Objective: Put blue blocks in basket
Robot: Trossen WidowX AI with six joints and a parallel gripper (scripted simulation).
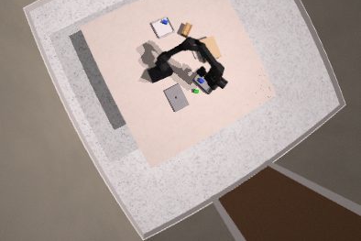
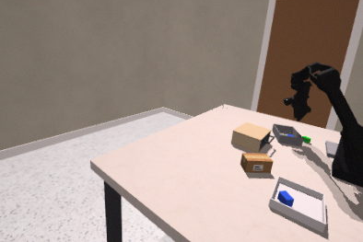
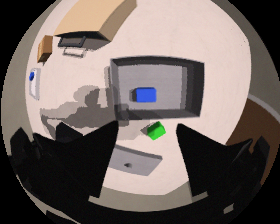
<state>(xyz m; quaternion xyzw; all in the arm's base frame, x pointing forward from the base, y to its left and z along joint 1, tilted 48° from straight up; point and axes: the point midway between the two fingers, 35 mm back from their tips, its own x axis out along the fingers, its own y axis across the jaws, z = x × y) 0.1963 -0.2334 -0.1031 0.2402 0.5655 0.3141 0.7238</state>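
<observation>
A white basket (image 1: 161,27) stands at the back of the table with a blue block (image 1: 164,22) in it; both also show in the exterior view, the basket (image 2: 298,201) and its block (image 2: 286,198). An open grey box (image 1: 202,82) holds another blue block (image 3: 145,95), which the side view shows too (image 2: 289,135). My gripper (image 3: 148,126) hangs well above this box (image 2: 286,133), partly open, with nothing between the fingers. The box's grey lid (image 1: 176,98) lies flat on the table beside it.
A green block (image 1: 194,91) lies on the table between the box and the lid. A tan drawer unit (image 1: 211,47) stands just behind the box. A small brown box (image 1: 185,29) sits between the drawer unit and the basket.
</observation>
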